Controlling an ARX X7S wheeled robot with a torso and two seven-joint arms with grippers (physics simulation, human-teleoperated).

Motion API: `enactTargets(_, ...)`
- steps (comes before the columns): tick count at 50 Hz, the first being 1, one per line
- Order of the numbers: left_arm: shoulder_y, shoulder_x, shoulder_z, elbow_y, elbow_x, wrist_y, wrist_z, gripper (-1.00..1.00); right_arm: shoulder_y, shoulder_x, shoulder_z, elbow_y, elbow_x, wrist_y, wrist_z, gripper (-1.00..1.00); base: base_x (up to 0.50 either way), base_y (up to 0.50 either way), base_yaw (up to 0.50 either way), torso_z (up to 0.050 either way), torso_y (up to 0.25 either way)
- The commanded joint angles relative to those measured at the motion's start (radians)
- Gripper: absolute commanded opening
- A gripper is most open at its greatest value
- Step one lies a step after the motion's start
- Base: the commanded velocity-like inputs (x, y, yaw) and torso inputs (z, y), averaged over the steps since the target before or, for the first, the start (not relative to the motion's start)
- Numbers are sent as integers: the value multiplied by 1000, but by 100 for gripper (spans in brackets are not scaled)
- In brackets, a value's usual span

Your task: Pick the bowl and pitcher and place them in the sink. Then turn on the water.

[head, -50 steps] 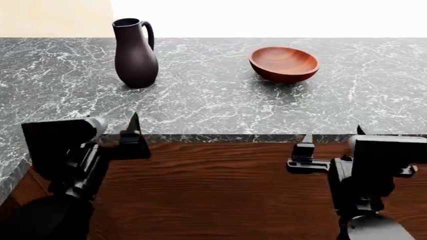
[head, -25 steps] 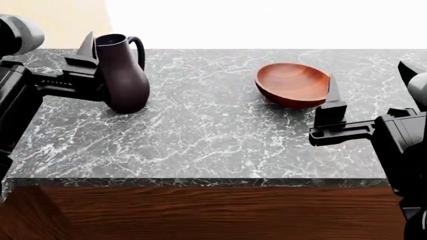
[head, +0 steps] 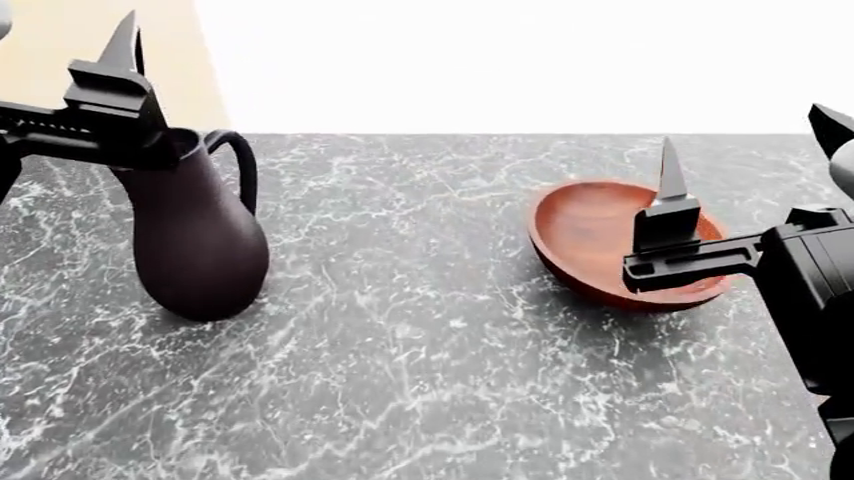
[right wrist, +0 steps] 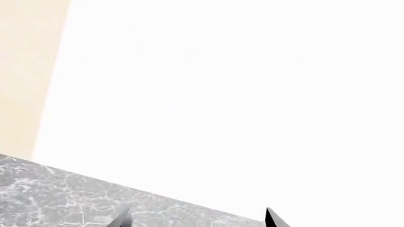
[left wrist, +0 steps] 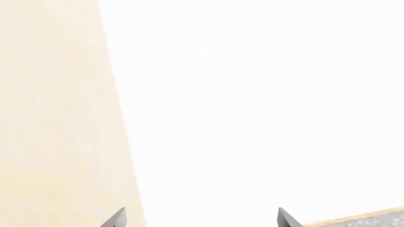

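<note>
The dark brown-purple pitcher (head: 198,255) stands upright on the marbled counter (head: 400,360) at the left. The reddish-brown wooden bowl (head: 587,235) sits at the right. My left gripper (head: 60,40) is open at the height of the pitcher's mouth, one finger (head: 123,45) just left of it. My right gripper (head: 747,150) is open, with its near finger (head: 667,175) in front of the bowl's right half. In the left wrist view the gripper (left wrist: 200,220) holds nothing. In the right wrist view the gripper (right wrist: 197,220) holds nothing either. The sink, faucet and water are out of view.
A beige wall panel (head: 160,60) stands behind the pitcher, with blank white background beyond the counter's far edge. The wrist views show only that wall (left wrist: 57,118), white background and slivers of counter (right wrist: 50,189).
The head view has come closer, so pitcher and bowl look larger and lower. Both grippers have risen; the left is now at the pitcher's mouth, the right overlaps the bowl.
</note>
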Motion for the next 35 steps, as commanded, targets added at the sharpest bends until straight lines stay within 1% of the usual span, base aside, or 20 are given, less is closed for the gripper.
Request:
enactTargets(1, -8, -19, 6, -2, -14, 9, -9, 100, 9, 13, -17, 1, 13, -14, 12, 100, 500, 0, 0, 0, 0)
enactTargets(6, 12, -26, -3, 1, -18, 20, -7, 100, 5, 18, -28, 0, 3, -22, 16, 100, 477, 0, 0, 0, 2)
enactTargets(9, 29, -34, -16, -1, -52, 30, -24, 100, -5, 17, -22, 0, -8, -29, 12, 100, 0, 0, 0, 0, 3)
enactTargets(13, 67, -67, -53, 10, -172, 62, -83, 100, -13, 13, -26, 0, -12, -37, 14, 100, 0, 0, 0, 0, 0)
enactTargets(18, 150, -121, -127, 40, -324, 128, -150, 100, -21, 2, -38, 2, -40, -39, 0, 100, 0, 0, 0, 0, 0)
enactTargets(24, 298, -170, -265, 112, -434, 164, -183, 100, -12, -8, -60, 12, -50, -42, 0, 100, 0, 0, 0, 0, 0)
enactTargets(28, 433, -171, -408, 157, -480, 143, -170, 100, -20, -16, -72, 13, -79, -42, -16, 100, 0, 0, 0, 0, 0)
enactTargets(31, 508, -176, -501, 182, -535, 142, -174, 100, -12, -23, -87, 21, -92, -41, -19, 100, 0, 0, 0, 0, 0)
enactTargets(35, 583, -157, -589, 207, -581, 125, -167, 100, -5, -34, -110, 22, -97, -40, -14, 100, 0, 0, 0, 0, 0)
